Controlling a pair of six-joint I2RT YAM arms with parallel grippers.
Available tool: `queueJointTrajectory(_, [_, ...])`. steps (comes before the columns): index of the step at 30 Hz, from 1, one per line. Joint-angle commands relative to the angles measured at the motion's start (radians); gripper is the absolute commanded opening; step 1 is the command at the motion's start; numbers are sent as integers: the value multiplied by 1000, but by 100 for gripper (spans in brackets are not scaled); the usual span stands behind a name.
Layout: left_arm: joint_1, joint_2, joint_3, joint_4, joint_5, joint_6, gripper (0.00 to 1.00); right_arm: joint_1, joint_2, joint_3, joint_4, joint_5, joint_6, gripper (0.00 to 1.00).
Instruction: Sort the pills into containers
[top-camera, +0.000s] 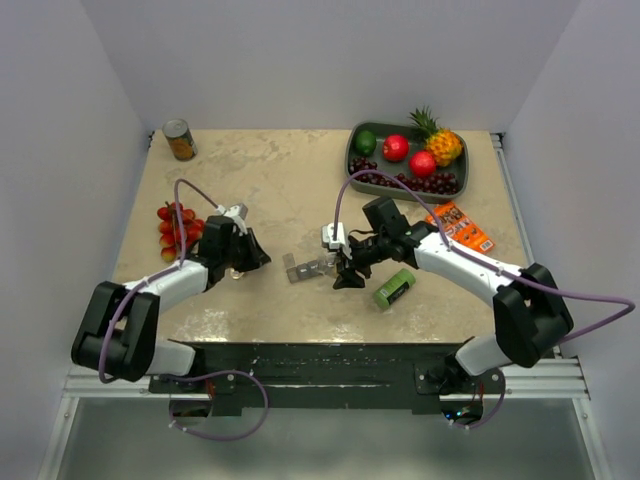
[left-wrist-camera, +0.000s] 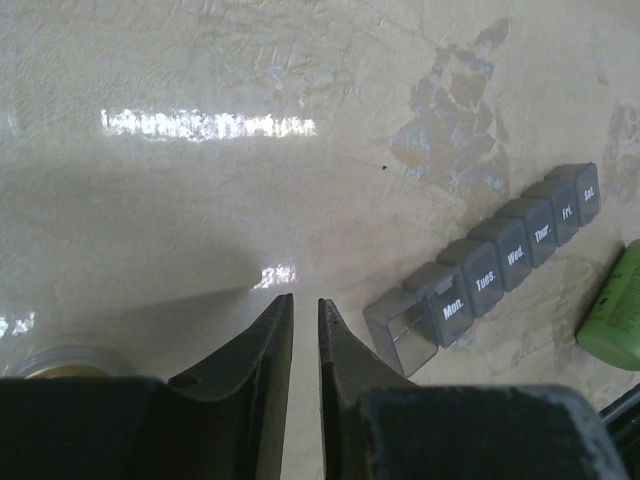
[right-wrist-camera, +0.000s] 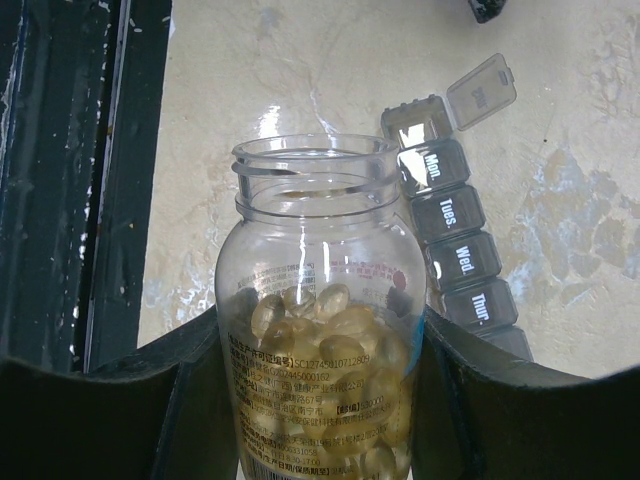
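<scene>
Pills (right-wrist-camera: 320, 325) sit in the open bottle (right-wrist-camera: 312, 200), clamped between the jaws of your right gripper (right-wrist-camera: 318, 350), near the containers (right-wrist-camera: 450, 215). Your left gripper (left-wrist-camera: 306, 305) has its jaws a sliver apart, empty.

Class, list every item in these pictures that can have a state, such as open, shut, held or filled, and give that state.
Bottle: uncapped, part full of pills.
Organiser: end compartment open, empty; Mon to Sat lids shut.
Right gripper: jaws shut on bottle.
Left gripper: jaws a slit apart, empty.
</scene>
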Motion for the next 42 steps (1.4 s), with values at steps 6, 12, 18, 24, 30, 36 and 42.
queueJointTrajectory(6, [-2, -19, 19, 171, 84, -19, 37, -1, -62, 13, 16, 1, -26, 1])
queueJointTrajectory(12, [-2, -139, -26, 200, 179, 41, 56, 1, -63, 13, 18, -2, -30, 1])
queueJointTrajectory(18, [-2, -30, 65, 188, 307, 112, 56, -1, -69, 11, 13, -5, -32, 1])
queueJointTrajectory(24, [-5, 70, 141, 131, 356, 207, 58, -18, -79, 8, 13, -22, -30, 1])
queueJointTrajectory(30, [-22, 113, 155, 131, 330, 250, 55, -19, -80, 4, 16, -28, -30, 1])
queueJointTrajectory(36, [-93, 166, 209, 65, 241, 319, 52, -19, -86, 2, 15, -31, -30, 1])
queueJointTrajectory(42, [-117, 185, 215, 33, 204, 328, 46, -28, -92, -1, 20, -34, -29, 1])
